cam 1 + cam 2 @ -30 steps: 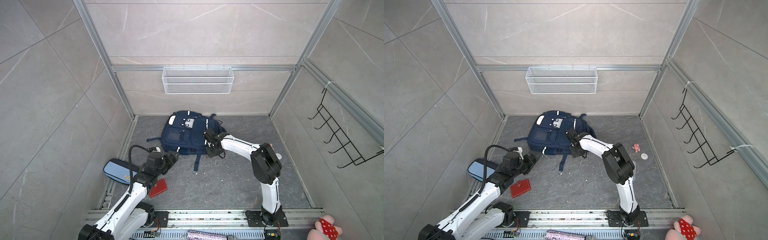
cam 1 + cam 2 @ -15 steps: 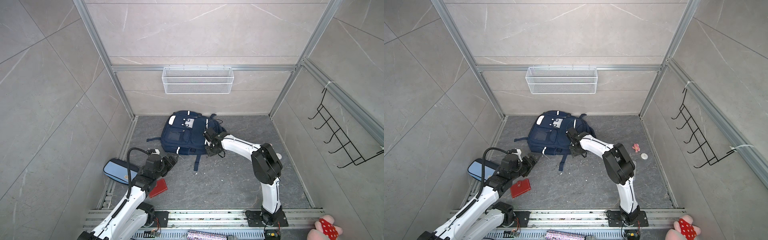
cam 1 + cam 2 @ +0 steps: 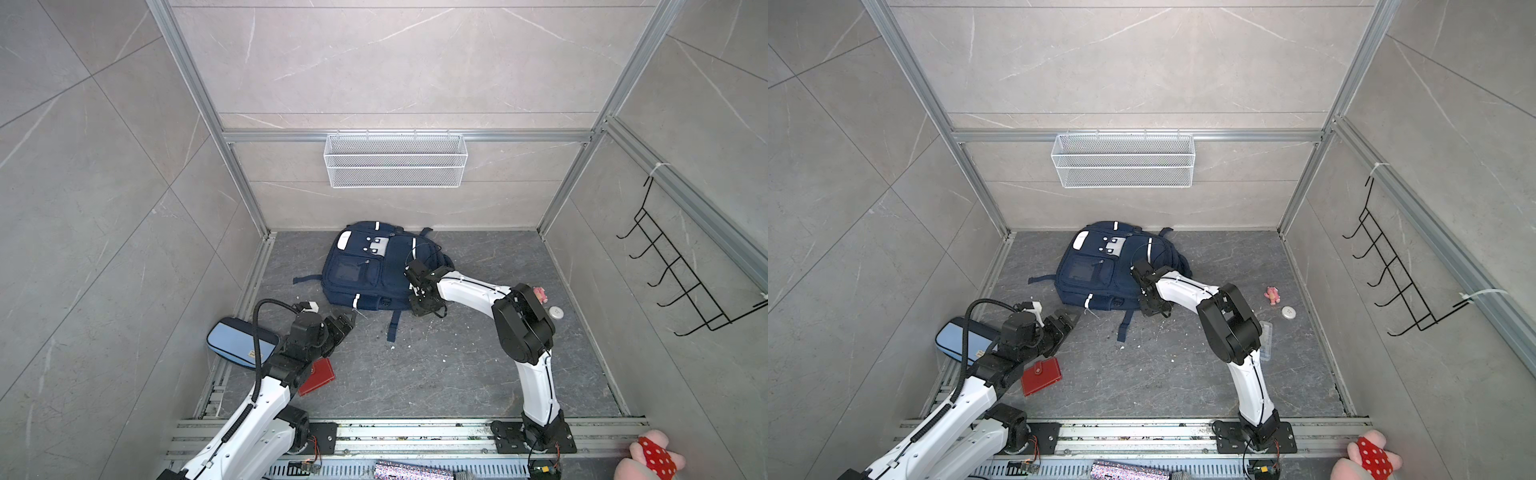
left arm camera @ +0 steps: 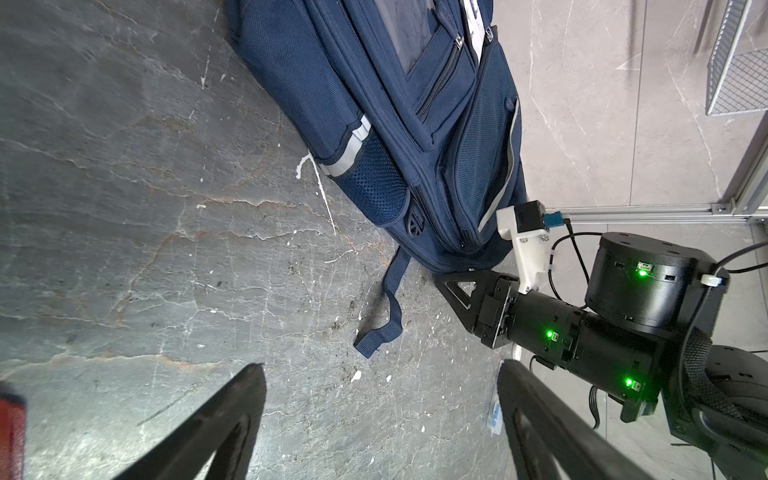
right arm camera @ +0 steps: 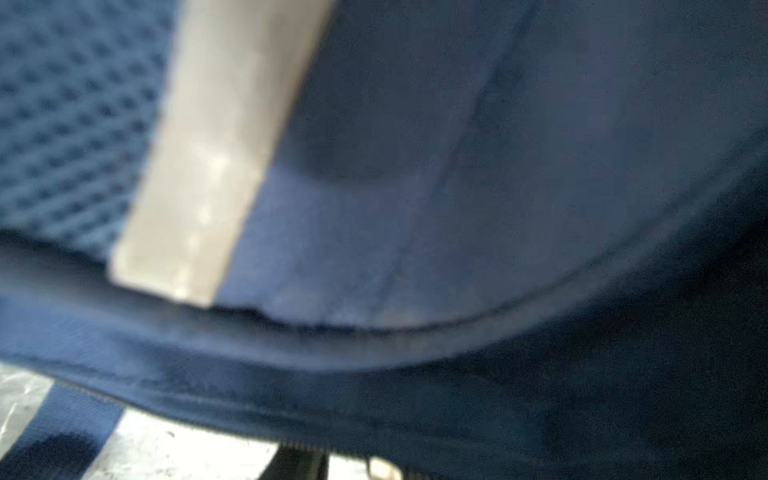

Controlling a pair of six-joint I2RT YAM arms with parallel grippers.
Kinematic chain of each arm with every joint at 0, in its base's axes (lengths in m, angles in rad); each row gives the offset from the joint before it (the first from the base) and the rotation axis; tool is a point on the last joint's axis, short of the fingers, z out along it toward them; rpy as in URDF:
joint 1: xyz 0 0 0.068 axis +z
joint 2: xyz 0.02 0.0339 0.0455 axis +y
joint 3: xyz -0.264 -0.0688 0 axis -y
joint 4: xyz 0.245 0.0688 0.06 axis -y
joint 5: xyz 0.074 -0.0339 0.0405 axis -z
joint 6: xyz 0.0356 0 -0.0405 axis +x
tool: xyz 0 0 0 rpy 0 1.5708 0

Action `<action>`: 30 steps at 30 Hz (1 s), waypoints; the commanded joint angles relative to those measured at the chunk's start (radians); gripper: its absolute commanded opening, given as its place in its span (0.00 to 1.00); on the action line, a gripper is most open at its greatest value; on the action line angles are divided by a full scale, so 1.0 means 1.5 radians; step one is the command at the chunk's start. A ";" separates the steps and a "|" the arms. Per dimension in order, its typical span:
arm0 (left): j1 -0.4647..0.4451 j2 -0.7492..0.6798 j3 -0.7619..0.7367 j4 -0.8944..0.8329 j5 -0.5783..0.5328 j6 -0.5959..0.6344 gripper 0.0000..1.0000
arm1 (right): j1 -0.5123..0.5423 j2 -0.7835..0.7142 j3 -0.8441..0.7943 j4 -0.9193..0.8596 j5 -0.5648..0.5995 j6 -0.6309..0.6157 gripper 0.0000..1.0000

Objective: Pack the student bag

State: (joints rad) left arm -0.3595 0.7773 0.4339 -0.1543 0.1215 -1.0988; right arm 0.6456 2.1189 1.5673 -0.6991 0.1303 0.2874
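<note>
Packing looks barely begun: the student bag (image 3: 365,270) lies flat on the counter (image 3: 457,374), front up, its front pockets apparently zipped. A red wallet (image 3: 1041,376) and blue pencil case (image 3: 237,343) lie outside, apart from the bag. The left fingers (image 4: 224,415) gape empty near the bag, while the right fingers (image 4: 457,291) touch its side, and I cannot tell their grip.

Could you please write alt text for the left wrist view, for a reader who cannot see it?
A navy bag lies on a grey floor, one loose strap trailing from it. The right end effector is at the bag's corner; whether it grips is unclear. The left end effector is open in the foreground.
</note>
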 commanded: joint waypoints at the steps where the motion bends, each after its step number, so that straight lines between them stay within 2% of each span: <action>1: -0.002 -0.010 0.009 -0.003 -0.013 -0.003 0.90 | -0.009 -0.002 0.000 0.008 0.006 0.011 0.27; 9: -0.002 0.012 0.006 0.006 -0.007 0.003 0.90 | -0.011 -0.060 -0.028 0.023 -0.006 -0.011 0.00; 15: -0.030 0.049 0.001 0.036 -0.020 -0.003 0.93 | -0.011 -0.125 -0.066 0.030 -0.047 -0.041 0.00; 20: -0.076 0.129 0.003 0.118 -0.044 -0.018 0.94 | -0.012 -0.197 -0.120 0.028 -0.103 -0.059 0.00; 24: -0.122 0.258 0.040 0.227 -0.057 -0.030 0.95 | -0.013 -0.244 -0.160 0.015 -0.150 -0.065 0.00; 30: -0.159 0.458 0.126 0.379 -0.093 -0.077 0.93 | -0.025 -0.283 -0.209 -0.002 -0.159 -0.059 0.00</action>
State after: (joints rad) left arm -0.5838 1.3979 0.5579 0.2157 0.0341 -1.1606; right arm 0.6235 1.7432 1.2762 -0.6609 -0.0879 0.2085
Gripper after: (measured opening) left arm 0.936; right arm 0.067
